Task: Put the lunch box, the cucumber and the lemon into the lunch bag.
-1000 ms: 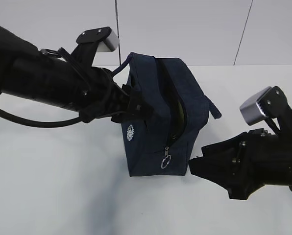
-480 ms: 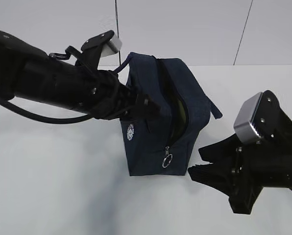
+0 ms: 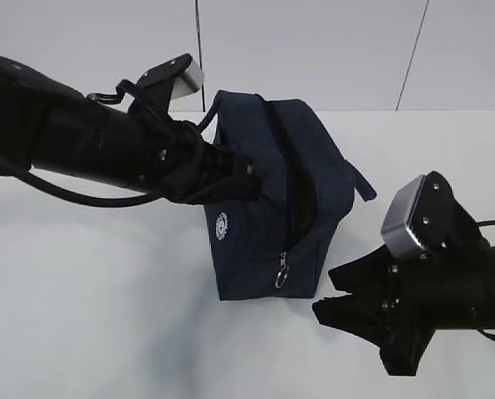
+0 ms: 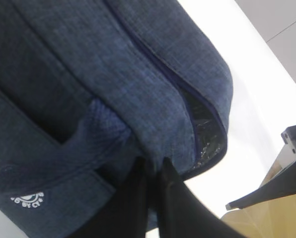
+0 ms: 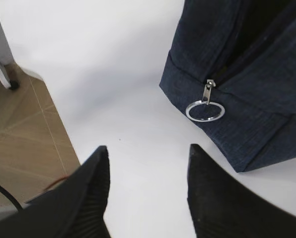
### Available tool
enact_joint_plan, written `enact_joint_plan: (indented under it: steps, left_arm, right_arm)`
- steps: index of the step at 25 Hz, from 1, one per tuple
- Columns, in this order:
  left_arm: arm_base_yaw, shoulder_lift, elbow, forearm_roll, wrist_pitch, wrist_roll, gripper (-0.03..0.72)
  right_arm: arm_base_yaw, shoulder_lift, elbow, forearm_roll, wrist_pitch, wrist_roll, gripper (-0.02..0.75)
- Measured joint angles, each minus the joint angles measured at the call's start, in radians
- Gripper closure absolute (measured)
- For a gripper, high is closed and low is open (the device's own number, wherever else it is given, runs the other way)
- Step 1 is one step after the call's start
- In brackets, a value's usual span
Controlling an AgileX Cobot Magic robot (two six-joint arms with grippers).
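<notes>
The dark navy lunch bag [image 3: 268,208] stands in the middle of the white table, its top zipper partly open. My left gripper [image 3: 246,176] is shut on the fabric at the bag's left upper side; in the left wrist view the gripper [image 4: 153,163] pinches a fold beside the opening [image 4: 207,141]. My right gripper [image 3: 324,297] is open and empty, low on the table just right of the bag's front corner. In the right wrist view the gripper [image 5: 148,148] sits short of the metal ring pull [image 5: 205,110]. The lunch box, cucumber and lemon are out of view.
The bag's white round logo [image 3: 222,225] faces front left. The ring pull [image 3: 281,278] hangs at the bag's lower front. A handle [image 3: 360,183] sticks out on the right. The table's edge and the wooden floor [image 5: 24,124] show left of the right gripper.
My right gripper has moved left and lower, closer to the bag's front corner. The left arm has shifted slightly while holding the bag, and the opening looks narrower.
</notes>
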Motion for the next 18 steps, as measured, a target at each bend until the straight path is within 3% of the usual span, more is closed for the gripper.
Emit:
enact_joint_plan:
  steps: [6, 18]
  left_arm:
    - [0.0, 0.0, 0.0, -0.001, 0.007, 0.0, 0.694]
    - [0.0, 0.0, 0.0, -0.001, 0.035, 0.0, 0.694]
  right_arm:
    - [0.0, 0.107, -0.029, 0.013, 0.012, -0.165, 0.358]
    - [0.0, 0.329, -0.196, 0.016, 0.072, -0.221, 0.358]
